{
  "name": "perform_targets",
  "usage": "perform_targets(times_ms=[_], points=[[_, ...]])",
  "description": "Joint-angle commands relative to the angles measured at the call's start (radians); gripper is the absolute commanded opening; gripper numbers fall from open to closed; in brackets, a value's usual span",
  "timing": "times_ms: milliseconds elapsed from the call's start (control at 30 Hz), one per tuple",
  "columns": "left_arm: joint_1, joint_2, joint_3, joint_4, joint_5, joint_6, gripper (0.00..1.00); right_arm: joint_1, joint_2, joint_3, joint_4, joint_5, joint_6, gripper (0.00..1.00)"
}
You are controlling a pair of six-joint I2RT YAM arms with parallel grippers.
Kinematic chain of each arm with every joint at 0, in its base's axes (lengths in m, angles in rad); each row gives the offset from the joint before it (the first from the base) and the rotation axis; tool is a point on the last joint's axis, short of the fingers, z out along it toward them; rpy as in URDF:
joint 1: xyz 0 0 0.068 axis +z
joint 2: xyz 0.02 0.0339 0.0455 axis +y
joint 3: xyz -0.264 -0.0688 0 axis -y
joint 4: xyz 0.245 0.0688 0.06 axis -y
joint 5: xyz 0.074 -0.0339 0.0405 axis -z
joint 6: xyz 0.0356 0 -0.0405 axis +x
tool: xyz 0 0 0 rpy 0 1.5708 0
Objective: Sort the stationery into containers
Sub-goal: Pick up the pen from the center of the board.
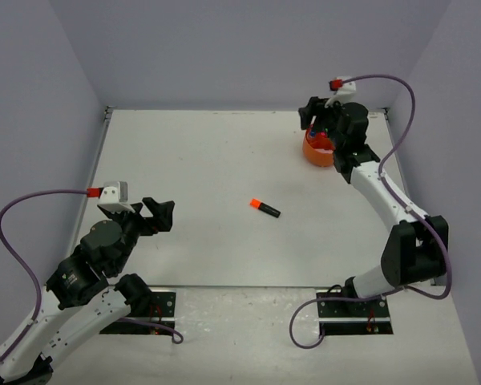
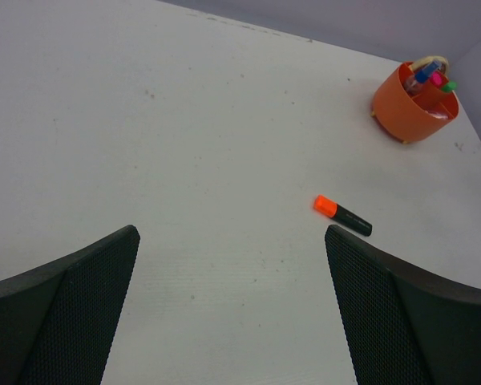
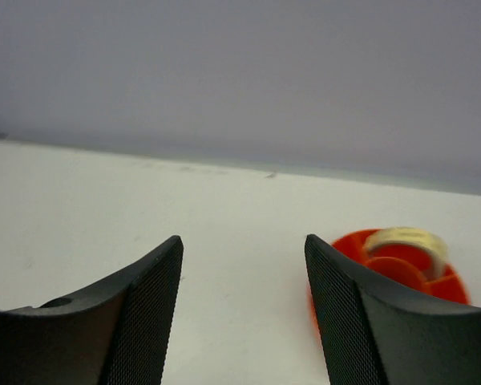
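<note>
A black highlighter with an orange cap [image 1: 264, 208] [image 2: 342, 216] lies alone mid-table. The round orange tub [image 1: 315, 152] [image 2: 405, 108] [image 3: 445, 277] stands at the far right, with blue, pink and green pieces [image 2: 433, 78] sticking up in it and a tan roll of tape [image 3: 406, 240] lying on its dividers. My right gripper [image 1: 317, 120] [image 3: 243, 269] hovers over the tub's far-left side, open, with nothing between its fingers. My left gripper [image 1: 151, 212] [image 2: 232, 265] is high at the near left, wide open and empty, well short of the highlighter.
Purple-grey walls close in the white table on three sides, and the tub stands close to the back wall. Purple cables loop beside both arms.
</note>
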Motion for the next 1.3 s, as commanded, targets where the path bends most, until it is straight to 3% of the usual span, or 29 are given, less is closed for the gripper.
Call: perform_targets(times_ms=[0, 33, 167, 433, 633, 800, 900, 1167, 1233, 1267], points=[[0.006, -0.008, -0.002, 0.033, -0.002, 0.024, 1.0, 0.232, 0.062, 0.105, -0.625, -0.164, -0.208, 0.66], [0.006, -0.007, -0.003, 0.034, 0.001, 0.026, 1.0, 0.316, 0.098, 0.12, -0.697, -0.116, -0.249, 0.66], [0.006, -0.002, -0.002, 0.035, 0.008, 0.027, 1.0, 0.436, 0.192, 0.133, -0.738, -0.056, -0.282, 0.67], [0.005, -0.019, -0.003, 0.036, 0.009, 0.027, 1.0, 0.495, 0.429, 0.305, -0.951, -0.011, -0.334, 0.65], [0.005, -0.018, -0.003, 0.034, 0.01, 0.026, 1.0, 0.506, 0.529, 0.36, -0.991, 0.035, -0.355, 0.56], [0.006, -0.019, -0.003, 0.035, 0.009, 0.027, 1.0, 0.506, 0.567, 0.377, -0.983, 0.057, -0.368, 0.55], [0.005, -0.021, -0.004, 0.036, 0.011, 0.027, 1.0, 0.506, 0.604, 0.392, -0.98, 0.103, -0.372, 0.49], [0.006, -0.022, -0.005, 0.037, 0.016, 0.029, 1.0, 0.514, 0.635, 0.416, -0.988, 0.134, -0.371, 0.13], [0.005, -0.022, -0.004, 0.037, 0.016, 0.029, 1.0, 0.517, 0.581, 0.412, -0.952, 0.14, -0.37, 0.0], [0.005, -0.022, -0.005, 0.039, 0.017, 0.029, 1.0, 0.517, 0.537, 0.406, -0.918, 0.14, -0.371, 0.0]])
